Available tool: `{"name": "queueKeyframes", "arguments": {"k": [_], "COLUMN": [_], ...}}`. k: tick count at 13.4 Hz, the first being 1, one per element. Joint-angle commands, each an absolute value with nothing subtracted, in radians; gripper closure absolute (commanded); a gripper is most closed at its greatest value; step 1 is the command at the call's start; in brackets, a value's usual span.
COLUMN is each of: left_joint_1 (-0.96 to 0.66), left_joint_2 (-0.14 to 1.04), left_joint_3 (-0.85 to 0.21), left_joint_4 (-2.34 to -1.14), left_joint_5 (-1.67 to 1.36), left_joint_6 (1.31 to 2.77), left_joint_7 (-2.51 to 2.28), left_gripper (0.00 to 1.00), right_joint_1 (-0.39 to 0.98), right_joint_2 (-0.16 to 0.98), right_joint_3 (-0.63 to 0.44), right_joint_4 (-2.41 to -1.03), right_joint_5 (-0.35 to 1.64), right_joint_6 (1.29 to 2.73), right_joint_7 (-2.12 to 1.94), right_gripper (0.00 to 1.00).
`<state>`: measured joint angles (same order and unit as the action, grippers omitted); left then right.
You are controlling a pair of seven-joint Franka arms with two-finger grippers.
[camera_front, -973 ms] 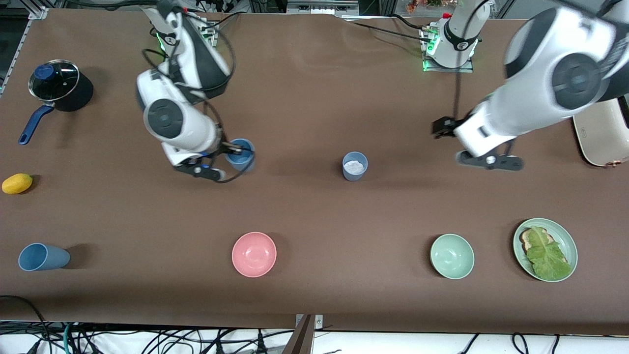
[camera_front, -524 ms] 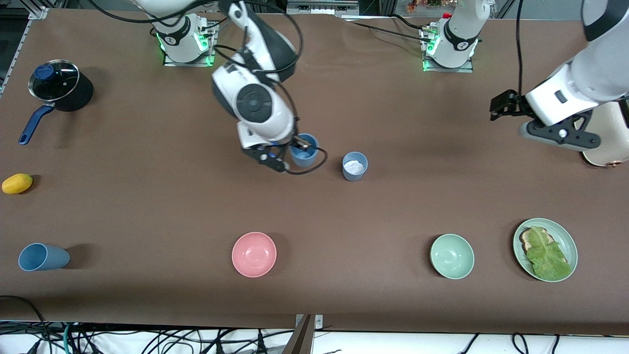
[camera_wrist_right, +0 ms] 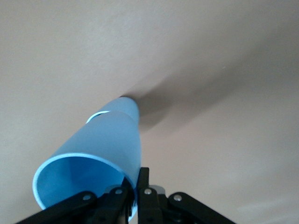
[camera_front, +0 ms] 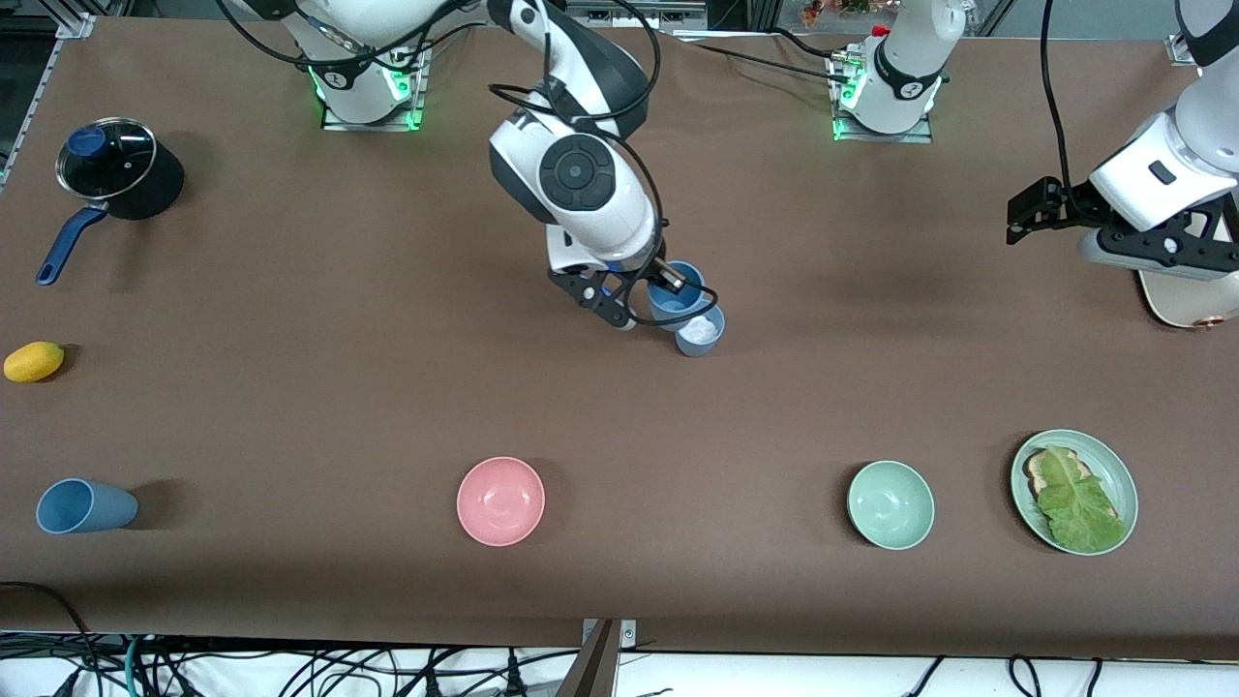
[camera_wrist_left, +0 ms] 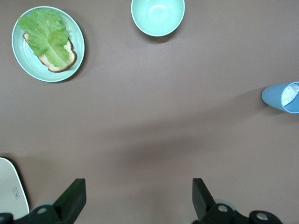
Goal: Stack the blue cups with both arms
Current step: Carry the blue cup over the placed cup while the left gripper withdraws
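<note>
Three blue cups (camera_front: 85,506), right gripper (camera_front: 666,281) jaws clamped on one (camera_front: 675,298), left gripper (camera_front: 1028,215) jaws apart.

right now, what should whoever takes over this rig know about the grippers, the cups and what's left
Right gripper: jaws shut on the rim of the sky-blue cup, held just over the slate-blue cup at mid-table; in the right wrist view the held cup's base looks to be at or just inside the lower cup's mouth.
Left gripper: jaws open, holding nothing, waiting in the air at the left arm's end of the table.
Slate-blue cup: upright, something white inside.
Done: sky-blue cup grasped and brought to the other cup.
Left: seat it fully, release, withdraw.
A third blue cup stands upright at the right arm's end.
</note>
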<state>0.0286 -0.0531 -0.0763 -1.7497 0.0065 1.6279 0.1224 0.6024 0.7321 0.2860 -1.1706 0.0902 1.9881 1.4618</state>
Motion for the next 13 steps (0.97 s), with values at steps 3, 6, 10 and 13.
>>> {"name": "queueKeyframes", "arguments": {"k": [3,6,10,13], "left_joint_1": [0.031,0.032,0.032,0.031], "left_joint_2": [-0.031,-0.032,-0.031,-0.031], "left_joint_3": [-0.071,-0.071,-0.071,-0.071], "left_joint_4": [-1.692,-1.692,-1.69,-1.69], "left_joint_5": [-0.008,-0.008,-0.008,-0.008], "left_joint_6": [1.575,1.572,1.572,1.572], "left_joint_7": [0.138,0.137,0.138,0.14], "left_gripper": [0.0,0.0,0.0,0.0], "right_joint_1": [0.626,0.63,0.634,0.637], "right_joint_2": [0.799,0.81,0.825,0.825], "right_joint_3": [0.288,0.291,0.293,0.291], "right_joint_4": [-1.115,-1.115,-1.12,-1.12], "right_joint_5": [0.104,0.103,0.104,0.124], "right_joint_6": [2.089,2.089,2.082,2.079], "right_joint_7": [1.515,1.519,1.519,1.519], "right_gripper": [1.0,1.0,1.0,1.0]}}
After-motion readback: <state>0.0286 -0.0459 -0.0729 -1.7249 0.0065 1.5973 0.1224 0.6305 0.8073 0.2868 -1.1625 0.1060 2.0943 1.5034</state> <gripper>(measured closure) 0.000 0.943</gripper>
